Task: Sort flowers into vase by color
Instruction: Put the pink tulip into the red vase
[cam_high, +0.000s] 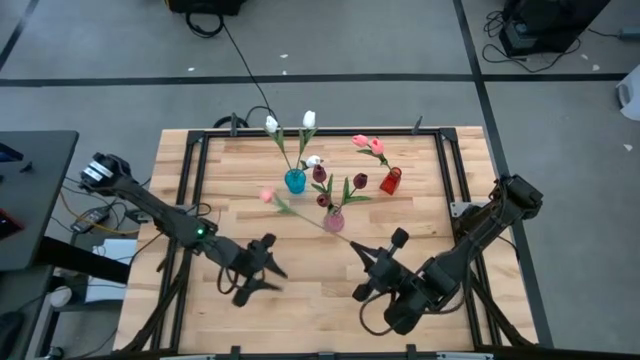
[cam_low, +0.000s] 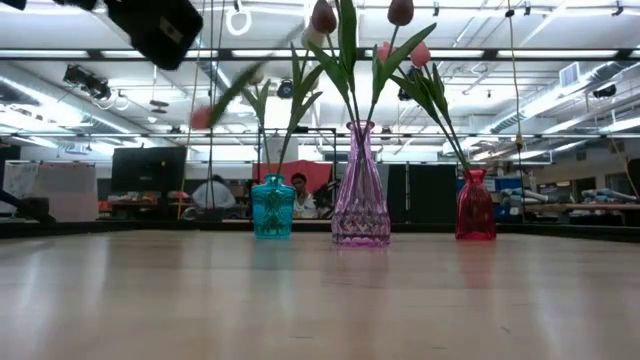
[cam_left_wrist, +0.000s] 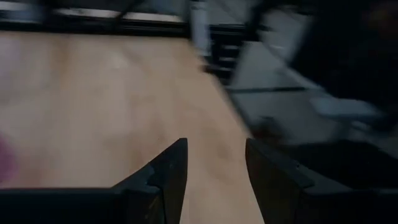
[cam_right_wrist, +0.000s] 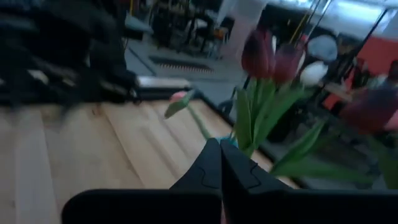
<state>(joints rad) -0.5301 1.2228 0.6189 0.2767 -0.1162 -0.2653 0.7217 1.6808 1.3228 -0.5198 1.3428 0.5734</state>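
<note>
Above the counter (cam_high: 200, 170), a pink flower (cam_high: 268, 195) is gripped by its stem in the closed right end effector (cam_high: 357, 250).
The left end effector (cam_high: 272, 265) is held partly open, empty; other flowers are seen in three vases (cam_high: 334, 220).

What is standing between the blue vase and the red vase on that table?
A clear pink vase holding dark maroon tulips stands between the blue vase and the red vase; the low view shows it best.
</note>
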